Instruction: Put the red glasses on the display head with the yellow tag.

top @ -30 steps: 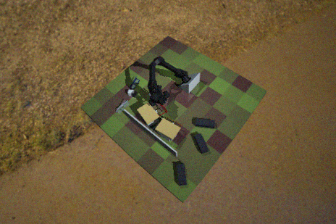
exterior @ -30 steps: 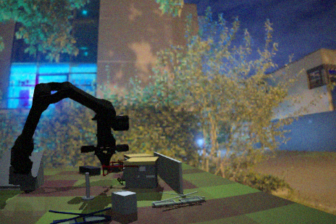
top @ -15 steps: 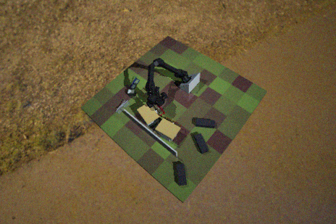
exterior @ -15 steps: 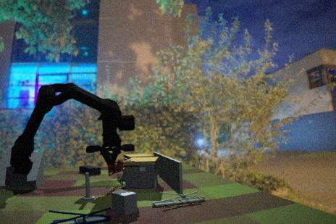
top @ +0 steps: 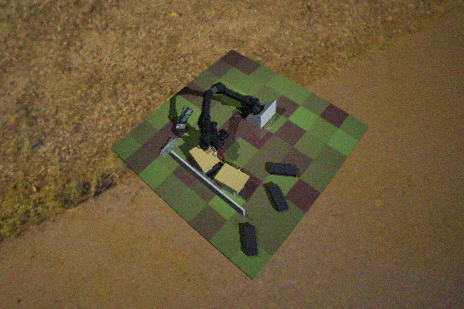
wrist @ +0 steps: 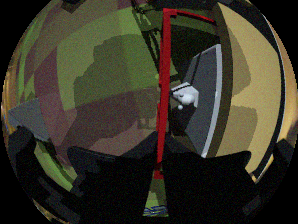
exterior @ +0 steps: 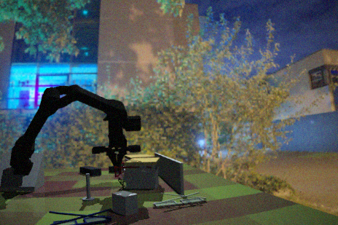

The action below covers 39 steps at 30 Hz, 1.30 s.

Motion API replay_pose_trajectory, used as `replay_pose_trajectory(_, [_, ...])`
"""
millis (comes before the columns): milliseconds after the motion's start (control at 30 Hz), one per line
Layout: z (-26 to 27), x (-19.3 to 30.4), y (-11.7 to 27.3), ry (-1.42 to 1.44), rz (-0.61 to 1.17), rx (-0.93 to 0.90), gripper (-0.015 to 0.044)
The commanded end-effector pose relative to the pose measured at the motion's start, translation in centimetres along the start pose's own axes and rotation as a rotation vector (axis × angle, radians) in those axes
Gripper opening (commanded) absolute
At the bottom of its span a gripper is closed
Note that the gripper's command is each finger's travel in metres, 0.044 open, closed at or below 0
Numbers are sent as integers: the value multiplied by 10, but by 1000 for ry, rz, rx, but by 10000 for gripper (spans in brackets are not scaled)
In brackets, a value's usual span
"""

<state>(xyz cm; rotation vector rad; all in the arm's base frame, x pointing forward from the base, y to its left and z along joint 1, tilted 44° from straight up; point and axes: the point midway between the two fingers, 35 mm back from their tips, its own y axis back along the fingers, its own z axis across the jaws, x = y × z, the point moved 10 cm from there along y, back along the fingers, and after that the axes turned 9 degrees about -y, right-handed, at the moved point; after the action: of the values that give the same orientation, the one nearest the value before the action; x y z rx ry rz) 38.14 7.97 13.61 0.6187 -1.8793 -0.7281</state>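
My gripper is shut on the front frame of the red glasses. In the wrist view one temple reaches right toward the tan-topped boxes. The glasses are held off the ground, close beside the near box; contact cannot be told. A second tan-topped box stands beside it. These two look like the display heads. A pale knob, possibly a nose, shows beside the red frame in the wrist view. I cannot make out the yellow tag.
A long grey wall stands behind the boxes. Blue glasses, grey glasses, a grey cube and a thin post are nearby. Several dark blocks lie farther off. A pale panel stands by the arm's base.
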Motion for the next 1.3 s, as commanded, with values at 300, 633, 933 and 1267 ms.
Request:
replay_pose_trajectory(300, [-6, -2, -1, 8, 5, 1, 0])
replay_pose_trajectory(633, [-6, -2, -3, 8, 5, 1, 0])
replay_pose_trajectory(933, [-6, -2, -5, 8, 5, 1, 0])
replay_pose_trajectory(1267, [-6, -1, -7, 1, 2, -1, 26])
